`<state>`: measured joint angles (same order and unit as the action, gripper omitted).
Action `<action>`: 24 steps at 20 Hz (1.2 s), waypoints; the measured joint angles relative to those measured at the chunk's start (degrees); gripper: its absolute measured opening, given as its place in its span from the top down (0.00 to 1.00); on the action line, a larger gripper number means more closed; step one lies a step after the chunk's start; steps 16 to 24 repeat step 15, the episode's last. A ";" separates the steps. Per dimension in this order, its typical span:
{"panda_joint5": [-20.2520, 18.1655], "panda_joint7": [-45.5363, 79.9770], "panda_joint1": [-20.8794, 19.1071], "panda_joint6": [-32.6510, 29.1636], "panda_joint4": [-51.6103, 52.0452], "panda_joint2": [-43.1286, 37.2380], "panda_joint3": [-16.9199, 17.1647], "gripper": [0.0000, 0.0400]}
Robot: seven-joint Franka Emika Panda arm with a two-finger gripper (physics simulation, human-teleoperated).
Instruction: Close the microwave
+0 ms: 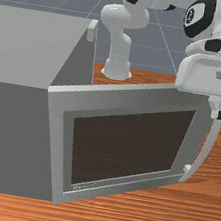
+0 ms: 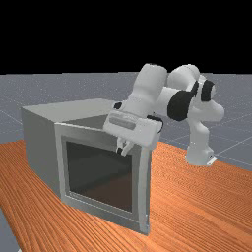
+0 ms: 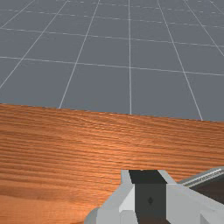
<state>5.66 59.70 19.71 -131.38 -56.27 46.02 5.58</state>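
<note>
The gripper [image 1: 220, 114] is at the upper part of the door's outer side, by the top of the curved handle [image 1: 207, 153]. In the far view the gripper [image 2: 123, 148] overlaps the door's upper right corner; whether it touches is unclear. The microwave [image 2: 42, 142] has its door [image 2: 98, 212] swung outward at an angle, with a dark window [image 1: 126, 150]. The handle [image 2: 143, 189] runs down the door's free edge. In the wrist view the gripper [image 3: 149, 177] is beside a strip of door frame [image 3: 203, 176].
The grey microwave body [image 1: 12, 137] stands at the front view's left on the wooden table [image 1: 132, 212]. Behind the door, the arm's base [image 1: 117, 68] stands at the table's far side. The table's edge [image 3: 131, 114] crosses the wrist view, with gridded floor beyond.
</note>
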 joint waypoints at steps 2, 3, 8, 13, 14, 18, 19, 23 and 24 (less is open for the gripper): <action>-0.48 -1.67 -0.51 5.44 -2.67 -2.66 -1.07 1.00; -2.02 -3.53 -1.54 7.73 -4.88 -4.68 -2.43 1.00; -7.75 -11.95 -6.03 13.49 -24.26 -19.17 -5.39 1.00; -8.93 -17.44 -7.64 13.79 -48.78 -33.88 -2.66 1.00; -10.64 -19.60 -7.91 14.15 -52.34 -34.82 -1.54 1.00; -12.77 -21.81 -8.51 14.49 -54.73 -35.74 -0.01 1.00; -12.77 -21.81 -8.51 14.49 -54.73 -35.74 -0.01 1.00; -12.77 -21.81 -8.51 14.49 -54.73 -35.74 -0.01 1.00; -12.77 -21.81 -8.51 14.49 -54.73 -35.74 -0.01 1.00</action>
